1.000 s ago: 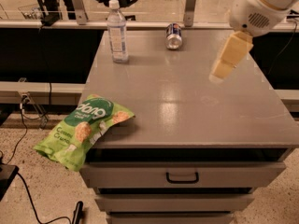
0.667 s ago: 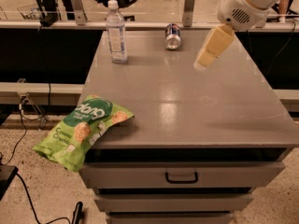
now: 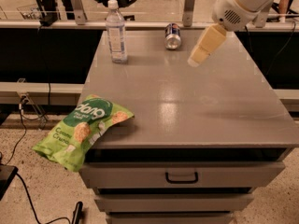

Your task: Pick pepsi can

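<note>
A chip bag (image 3: 81,132) overhangs the counter's (image 3: 187,111) front left corner. Farther back on the right, the end effector (image 3: 194,61) hovers above the surface; I cannot tell whether it is wide or narrow. The can (image 3: 173,35) sits by the far edge, just left of it, and the bottle (image 3: 116,31) stands farther left.

The arm (image 3: 247,3) is cut off by the top edge, leaving only its end and the gripper (image 3: 195,59) in view above the far right of the table (image 3: 187,106), near the can (image 3: 172,35). The print on the can and on the bottle (image 3: 116,31) is too small to read. The bag (image 3: 84,129) hides the table's front left corner, and the bottom edge cuts the lowest drawer (image 3: 168,216).
</note>
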Tool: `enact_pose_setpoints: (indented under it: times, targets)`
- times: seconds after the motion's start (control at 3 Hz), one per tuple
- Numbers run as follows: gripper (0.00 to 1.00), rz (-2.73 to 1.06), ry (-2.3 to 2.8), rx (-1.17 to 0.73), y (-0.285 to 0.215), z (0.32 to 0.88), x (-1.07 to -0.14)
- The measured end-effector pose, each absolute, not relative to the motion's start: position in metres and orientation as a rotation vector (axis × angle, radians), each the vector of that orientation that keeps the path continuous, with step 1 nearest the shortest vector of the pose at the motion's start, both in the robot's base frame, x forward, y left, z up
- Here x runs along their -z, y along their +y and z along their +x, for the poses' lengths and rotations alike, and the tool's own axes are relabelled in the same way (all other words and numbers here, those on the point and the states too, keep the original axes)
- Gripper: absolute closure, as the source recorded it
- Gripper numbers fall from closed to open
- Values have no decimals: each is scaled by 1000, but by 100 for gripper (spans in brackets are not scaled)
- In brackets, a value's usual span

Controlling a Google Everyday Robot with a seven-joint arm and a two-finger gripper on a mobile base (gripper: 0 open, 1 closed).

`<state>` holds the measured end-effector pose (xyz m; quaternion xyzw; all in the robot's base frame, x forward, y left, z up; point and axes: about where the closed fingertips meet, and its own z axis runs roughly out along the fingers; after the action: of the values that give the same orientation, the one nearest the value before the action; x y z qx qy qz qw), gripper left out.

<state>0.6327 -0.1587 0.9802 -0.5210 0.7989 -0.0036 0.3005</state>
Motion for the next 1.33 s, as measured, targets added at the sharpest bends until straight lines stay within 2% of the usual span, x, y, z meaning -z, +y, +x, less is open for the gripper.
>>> enact_pose_setpoints:
  times: [0.67,1.33]
  targets:
    - [0,-1109,2134,-45,-141,710,-949]
    - [0,-839,2127,-70,-138,764,-932]
